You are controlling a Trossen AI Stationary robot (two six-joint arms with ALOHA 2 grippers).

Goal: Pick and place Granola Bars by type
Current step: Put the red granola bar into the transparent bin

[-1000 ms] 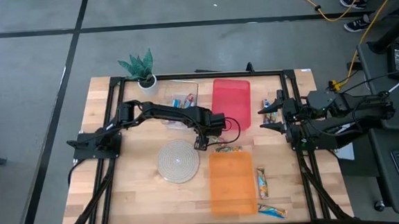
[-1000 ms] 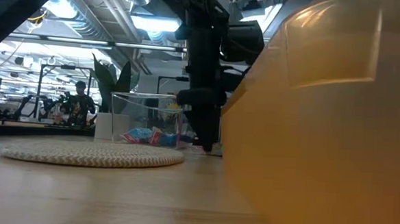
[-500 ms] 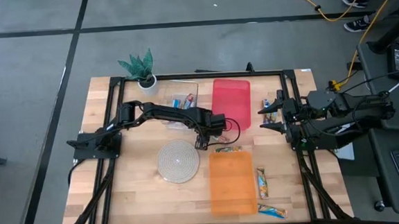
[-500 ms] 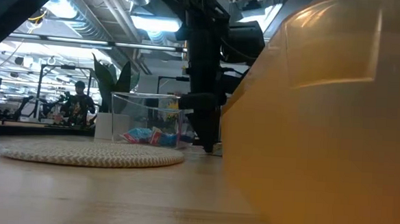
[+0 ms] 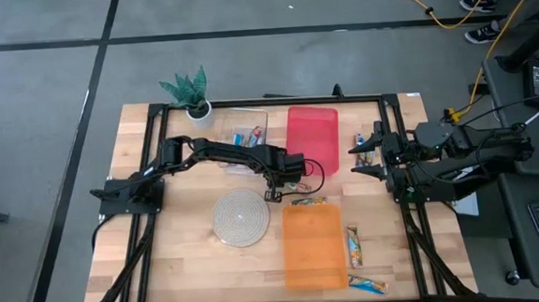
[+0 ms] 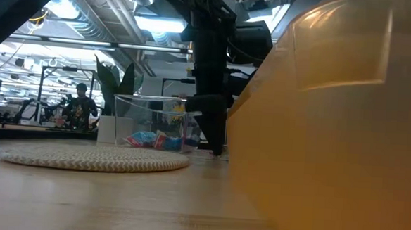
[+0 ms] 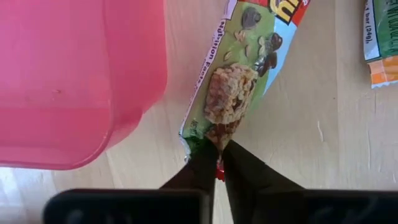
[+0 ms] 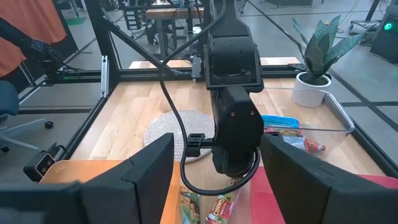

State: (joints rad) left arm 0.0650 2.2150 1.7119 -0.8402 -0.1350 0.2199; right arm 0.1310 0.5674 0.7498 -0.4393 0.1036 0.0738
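A granola bar (image 7: 239, 81) in a green wrapper lies flat on the wooden table beside the red bin (image 7: 68, 74). My left gripper (image 7: 216, 163) is shut on its near end; in the high view this gripper (image 5: 274, 194) stands at the red bin's near left corner. Another bar (image 7: 380, 37) lies close by. My right gripper (image 5: 367, 158) waits open at the table's right side, its fingers wide apart in the right wrist view (image 8: 217, 180). More bars lie in the clear bin (image 5: 246, 134). My left gripper pinches the green bar's crimped near end (image 7: 204, 135) between its two fingertips. The fingers come from above, pointing down, as the low view (image 6: 215, 140) shows. The rest of the bar runs away from the fingers and lies flat on the table.
Loose bars lie right of the orange bin (image 5: 353, 244), at its near right corner (image 5: 367, 284) and by the right gripper (image 5: 358, 144). A potted plant (image 5: 189, 92) stands at the far left. The orange bin's wall (image 6: 332, 121) fills the low view's right half.
My left gripper has shut its fingers from wide open onto the green bar's end, staying in place above the table. The bar has not moved.
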